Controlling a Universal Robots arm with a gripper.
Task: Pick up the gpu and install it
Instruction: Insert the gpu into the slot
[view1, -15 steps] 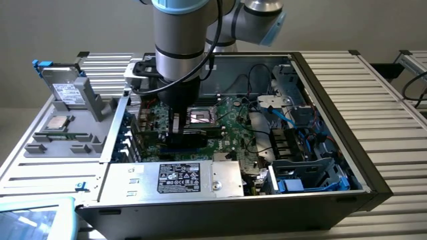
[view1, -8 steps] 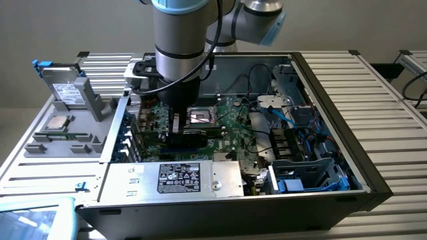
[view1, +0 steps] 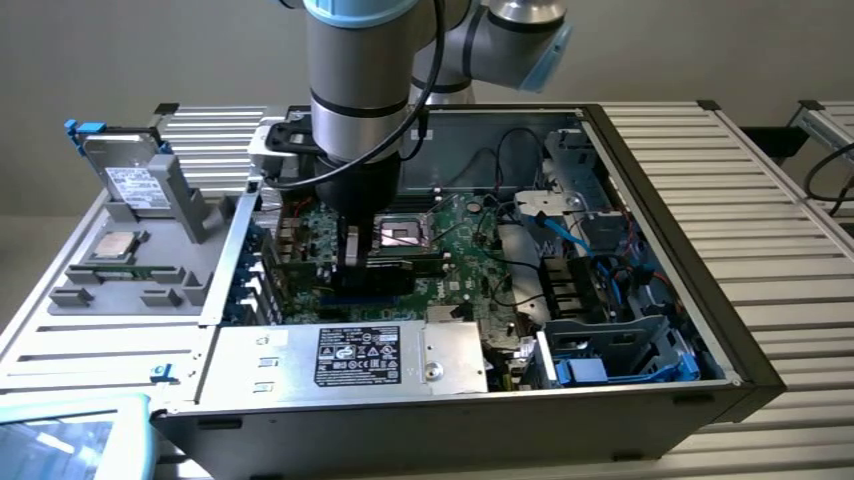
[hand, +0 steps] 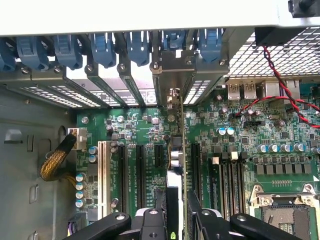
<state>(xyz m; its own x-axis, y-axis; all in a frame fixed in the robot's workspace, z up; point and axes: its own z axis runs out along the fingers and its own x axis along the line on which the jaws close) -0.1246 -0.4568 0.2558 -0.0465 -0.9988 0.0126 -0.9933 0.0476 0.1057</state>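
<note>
My gripper (view1: 354, 252) reaches down into the open computer case and is shut on the gpu (view1: 403, 264), a small green card held on edge over the motherboard (view1: 467, 240). In the wrist view the gpu (hand: 176, 155) runs edge-on from between my fingers (hand: 196, 212) toward the case's rear wall. Its silver bracket (hand: 172, 62) stands in the row of rear slot openings. The card sits along a black expansion slot of the motherboard (hand: 135, 125); whether it is seated I cannot tell.
Blue slot latches (hand: 105, 47) line the rear wall. Red and black wires (hand: 280, 85) cross near the CPU socket (hand: 287, 215). A labelled power supply (view1: 360, 358) sits at the case's rear end, blue cables (view1: 587, 240) at the exterior view's right, a silver drive (view1: 134, 185) outside.
</note>
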